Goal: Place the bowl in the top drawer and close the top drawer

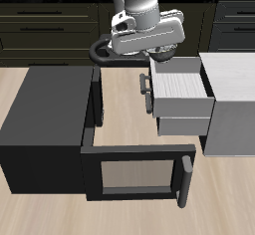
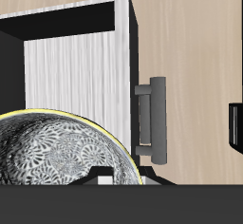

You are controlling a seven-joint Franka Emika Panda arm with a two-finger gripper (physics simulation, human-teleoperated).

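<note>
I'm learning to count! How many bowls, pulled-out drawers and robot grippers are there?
Bowls: 1, the bowl
Pulled-out drawers: 1, the top drawer
Grippers: 1, the gripper, holding the bowl
Total: 3

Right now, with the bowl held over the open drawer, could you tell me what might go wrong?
1. The bowl hangs near the top drawer front wall; released here, it might clip the rim.
2. The handle lies close to the gripper, so descending could bump it.
</note>
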